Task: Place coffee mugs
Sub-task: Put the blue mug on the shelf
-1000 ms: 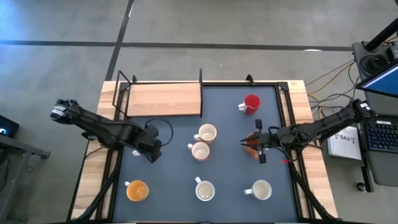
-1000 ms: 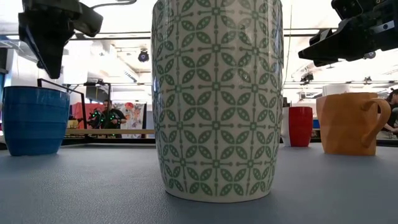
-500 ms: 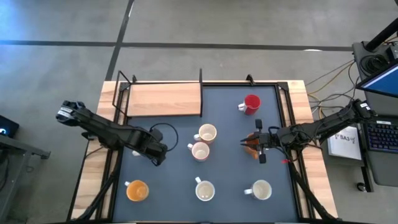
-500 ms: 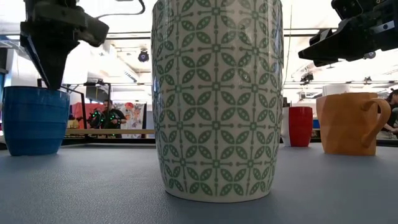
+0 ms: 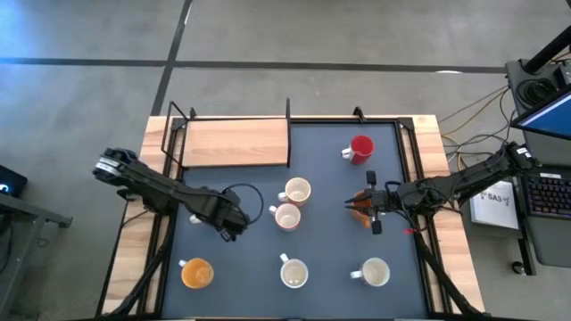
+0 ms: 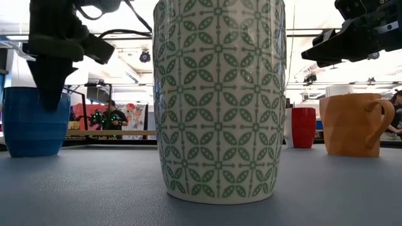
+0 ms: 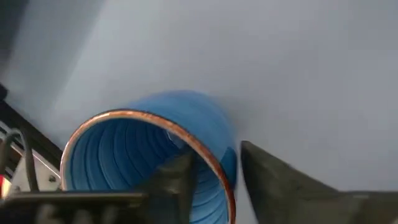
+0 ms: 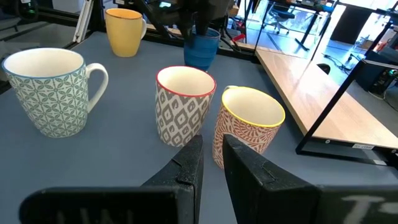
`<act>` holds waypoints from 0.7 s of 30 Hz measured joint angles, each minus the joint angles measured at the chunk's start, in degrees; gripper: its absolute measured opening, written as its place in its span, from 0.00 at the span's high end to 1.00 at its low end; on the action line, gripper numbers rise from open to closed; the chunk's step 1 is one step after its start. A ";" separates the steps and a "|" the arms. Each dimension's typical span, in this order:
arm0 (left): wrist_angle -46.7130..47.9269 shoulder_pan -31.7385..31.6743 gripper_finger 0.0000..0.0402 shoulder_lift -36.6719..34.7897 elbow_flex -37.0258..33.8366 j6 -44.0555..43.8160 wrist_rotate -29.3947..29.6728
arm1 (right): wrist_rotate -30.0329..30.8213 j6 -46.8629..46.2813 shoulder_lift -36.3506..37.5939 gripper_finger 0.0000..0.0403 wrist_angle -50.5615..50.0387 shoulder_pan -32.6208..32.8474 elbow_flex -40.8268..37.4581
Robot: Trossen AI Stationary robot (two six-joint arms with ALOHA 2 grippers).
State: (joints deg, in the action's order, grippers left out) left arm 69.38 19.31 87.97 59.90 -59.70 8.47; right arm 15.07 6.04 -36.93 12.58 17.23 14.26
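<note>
The blue mug [image 6: 28,129] stands upright on the grey mat at the left. My left gripper [image 7: 214,186] points down over its rim, open, with one finger inside the mug and one outside. In the high view the left gripper [image 5: 234,225] covers this mug. My right gripper [image 8: 212,163] hovers level above the orange mug [image 6: 352,123], with a narrow gap between its fingers and nothing in it. The other mugs stand upright on the mat: a red one [image 5: 361,147], two patterned ones [image 5: 297,191] [image 5: 287,216], a yellow-orange one [image 5: 196,272] and two white ones [image 5: 294,273] [image 5: 375,272]. My left gripper comes from above and stands astride the blue mug's wall at the rim [image 7: 214,163], one finger [image 7: 177,183] inside and one [image 7: 273,180] outside. I cannot tell whether either finger touches the wall. The mug rests on the mat.
A wooden shelf board [image 5: 236,143] in a black wire frame lies at the table's far left. A green-patterned mug [image 6: 220,100] stands close before the low camera. Bare mat lies between the blue mug and the mugs along the near edge.
My left gripper has come down and gone a little toward the table's right edge, and its fingers have sunk over the blue mug's rim. The mug has stayed in place.
</note>
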 joint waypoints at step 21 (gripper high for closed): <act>-0.39 -17.39 0.99 -13.99 -0.04 24.78 4.48 | 0.00 0.00 -0.02 0.88 -0.11 -0.01 0.00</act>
State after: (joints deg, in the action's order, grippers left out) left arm 68.99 1.92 73.98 59.86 -34.93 12.95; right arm 15.07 6.04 -36.95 12.47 17.23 14.26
